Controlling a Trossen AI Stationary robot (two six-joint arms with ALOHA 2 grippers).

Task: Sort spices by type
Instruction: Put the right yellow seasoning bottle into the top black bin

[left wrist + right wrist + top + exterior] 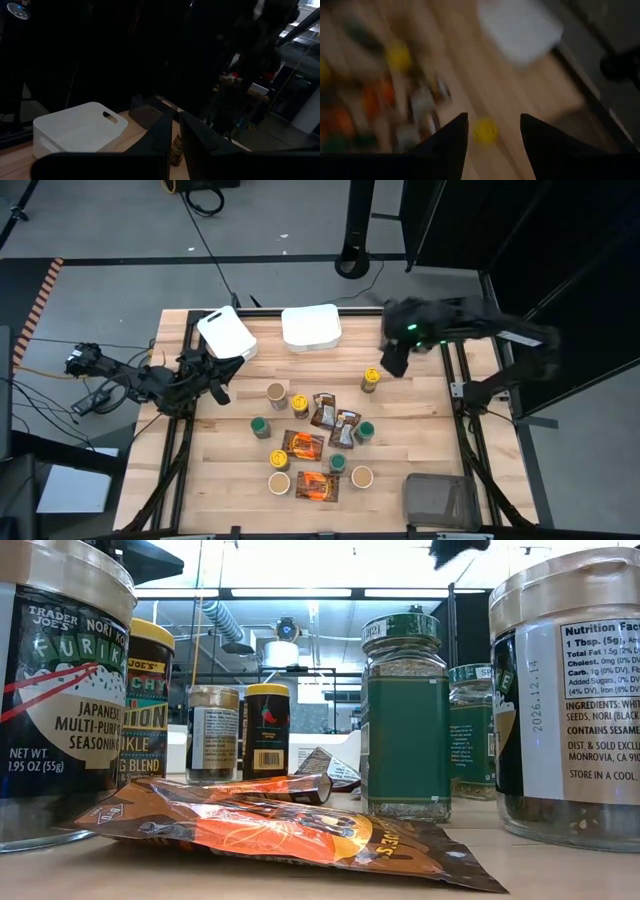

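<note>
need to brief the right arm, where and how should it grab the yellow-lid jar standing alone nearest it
Grip the yellow-lid jar across its round body just under the lid, coming straight down from above. It stands upright and apart from the cluster of spices, so fingers fit on either side. The right gripper is open, with the lid showing between its fingers, and hovers near the jar. The left gripper waits by a white tub.

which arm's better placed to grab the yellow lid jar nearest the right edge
Right. Its open gripper hovers just beyond that jar, fingers framing it in the wrist view. The left gripper sits across the table by a white tub.
</note>
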